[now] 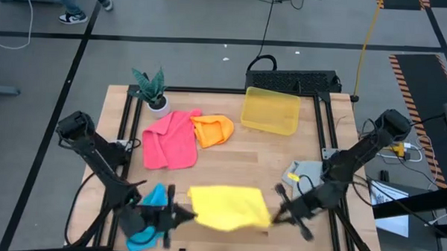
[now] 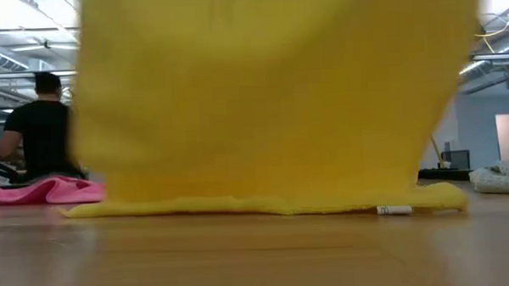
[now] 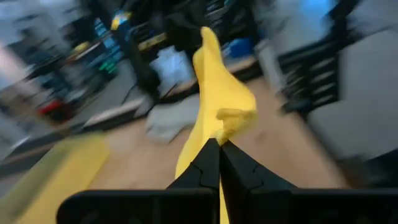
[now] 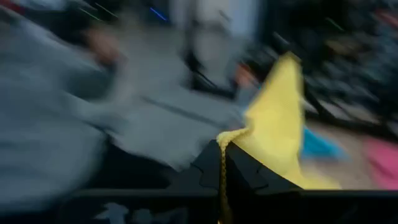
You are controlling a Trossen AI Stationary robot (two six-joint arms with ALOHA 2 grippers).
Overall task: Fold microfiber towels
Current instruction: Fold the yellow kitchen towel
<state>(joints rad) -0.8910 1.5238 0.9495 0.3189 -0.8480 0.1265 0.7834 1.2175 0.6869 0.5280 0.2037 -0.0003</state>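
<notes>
The yellow towel [image 1: 228, 208] hangs spread between my two grippers near the table's front edge. In the low view it fills the frame [image 2: 261, 100], with its lower edge on the table. My left gripper [image 1: 182, 212] is shut on its left end and my right gripper [image 1: 278, 211] on its right end. The blue towel [image 1: 152, 201] lies bunched under my left arm. The pink towel [image 1: 171, 138] and the orange towel [image 1: 212, 130] lie at the far left. The grey towel [image 1: 300, 173] lies at the right. My left gripper pinches the yellow towel's left end [image 3: 227, 124] between its two shut fingers, coming level from the table's left. The cloth stands bunched just past the fingertips [image 3: 208, 163] and runs away toward the other arm. The towel hangs below, its lower edge [image 2: 240, 207] on the table. My right gripper pinches the yellow towel's right end at an edge [image 4: 233, 137] between its two shut fingers, coming level from the table's right. The cloth fans out beyond the fingertips [image 4: 239, 165] toward the other arm. One layer or several, I cannot tell.
A translucent yellow bin [image 1: 270, 110] stands at the far middle, and a small potted plant [image 1: 152, 89] at the far left corner. In the low view a person [image 2: 37, 125] in black sits beyond the table. Bare wood shows in the table's middle [image 1: 245, 160].
</notes>
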